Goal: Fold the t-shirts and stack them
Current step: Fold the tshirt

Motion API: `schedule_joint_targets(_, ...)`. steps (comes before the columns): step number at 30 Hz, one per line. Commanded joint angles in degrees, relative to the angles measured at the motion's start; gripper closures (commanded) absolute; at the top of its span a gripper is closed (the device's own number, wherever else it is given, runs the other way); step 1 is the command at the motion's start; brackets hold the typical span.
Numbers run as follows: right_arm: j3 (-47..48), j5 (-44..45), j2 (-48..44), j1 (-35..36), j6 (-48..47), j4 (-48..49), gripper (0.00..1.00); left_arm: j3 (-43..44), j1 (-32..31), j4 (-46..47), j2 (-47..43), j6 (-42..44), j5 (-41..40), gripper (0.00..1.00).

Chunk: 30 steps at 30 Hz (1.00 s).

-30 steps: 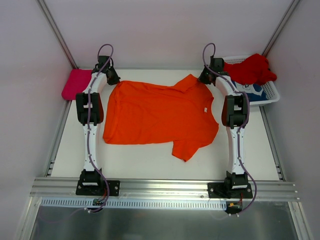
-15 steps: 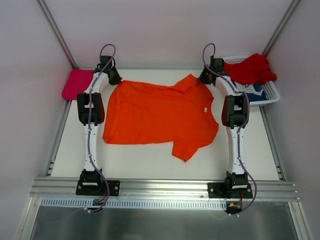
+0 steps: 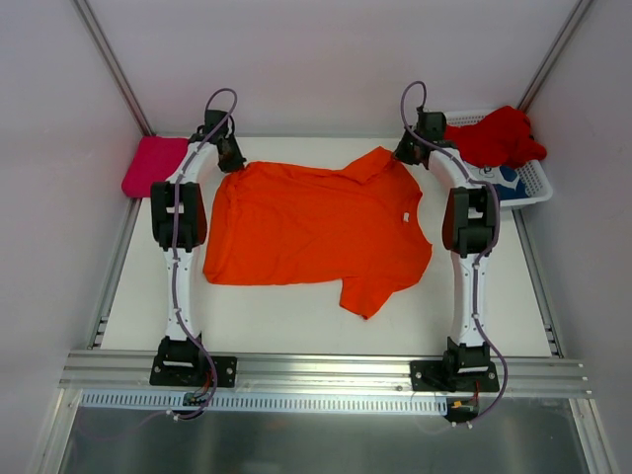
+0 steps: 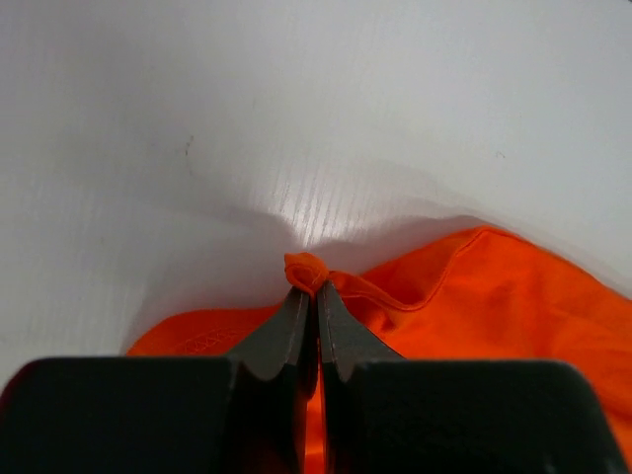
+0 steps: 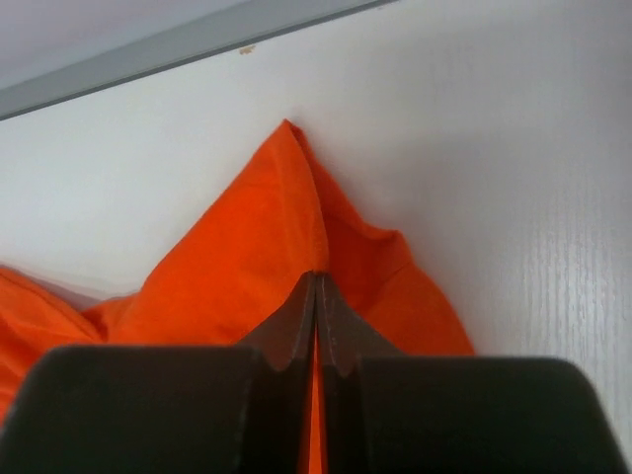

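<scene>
Orange t-shirt pinched at its far edge by both grippers.
Left gripper and right gripper squeeze the cloth tight; best lift both together, slowly.

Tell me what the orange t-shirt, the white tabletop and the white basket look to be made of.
Bright orange short-sleeved t-shirt: soft matte cloth, possibly cotton; it wrinkles and shows stitched hems.
White tabletop: smooth hard board, faintly glossy with fine straight grain lines, perhaps laminate.
White lattice basket: apparently moulded plastic, with rigid open grid walls.
</scene>
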Motion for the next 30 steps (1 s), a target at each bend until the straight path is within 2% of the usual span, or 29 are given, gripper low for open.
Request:
schedule_joint_targets(1,-1.0,0.5,-7.8,0.7,-1.8,1.6,1.00,-2.0,-0.1,-0.2,-8.0,1.4,-1.9,1.00)
schedule_joint_targets(17,-10.6,2.2,-17.2,1.4,-3.8,3.8,1.00,-8.9,-0.1,0.2,-17.0,4.1,-6.9,1.00)
schedule_joint_targets(30,-21.6,4.4,-26.9,1.7,-5.6,6.6,1.00,-22.1,1.3,2.6,-26.9,3.7,-9.9,1.00)
